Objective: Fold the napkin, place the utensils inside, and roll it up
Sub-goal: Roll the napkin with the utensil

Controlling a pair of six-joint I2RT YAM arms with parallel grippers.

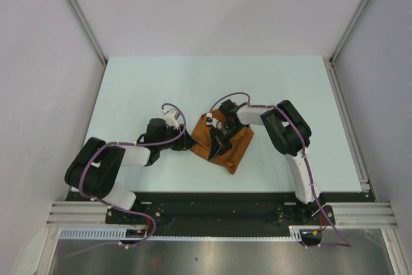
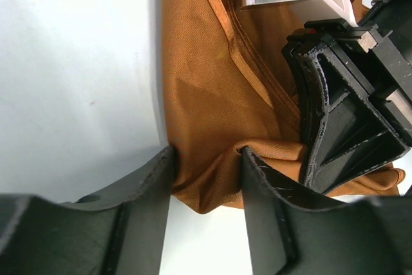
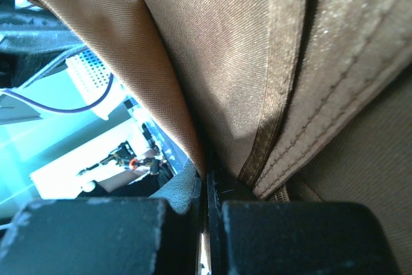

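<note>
Top view: napkin lies crumpled and folded near the centre of the table, a little toward the near edge. Left gripper is at its left edge. Right gripper is over the cloth's middle, pointing down into it.

Left wrist view: fingers part-open, straddling a bunched corner of napkin. Cloth touches both inner faces at the tips, with bare table showing between them lower down. Firm pinch not confirmed. Right arm's black finger is pressed on the cloth just beside.

Right wrist view: fingers are closed to a thin slit and clamp a raised napkin fold with a stitched hem.
</note>
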